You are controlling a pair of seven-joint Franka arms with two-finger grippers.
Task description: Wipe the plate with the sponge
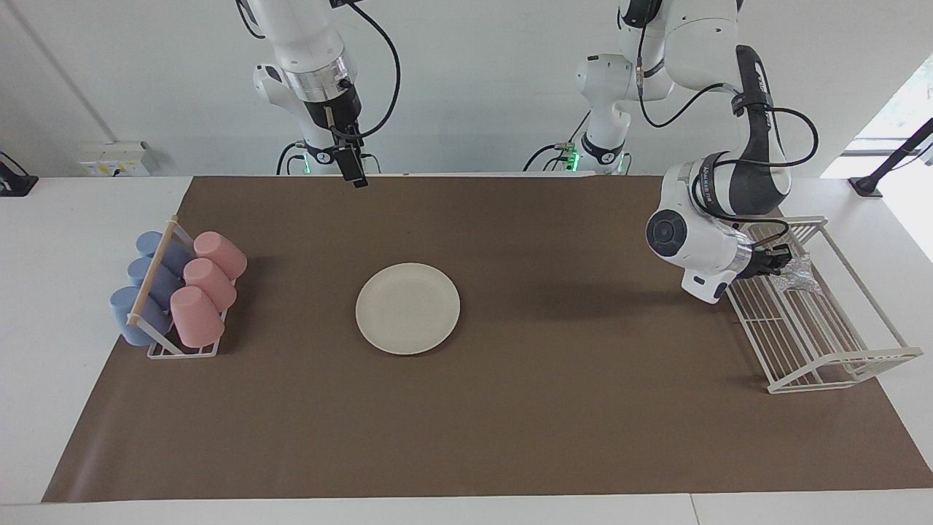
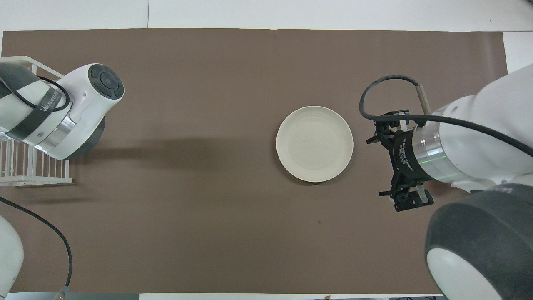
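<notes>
Scanning the facing view from its left edge, you find the cup rack (image 1: 177, 294), then the right gripper (image 1: 356, 175) raised over the mat's robot-side edge, jaws open. You see the plate (image 1: 407, 308) lying flat at mid-mat. The left gripper (image 1: 781, 262) is closed on the sponge (image 1: 797, 275) in the wire rack (image 1: 816, 332); its long axis cannot be told.
</notes>
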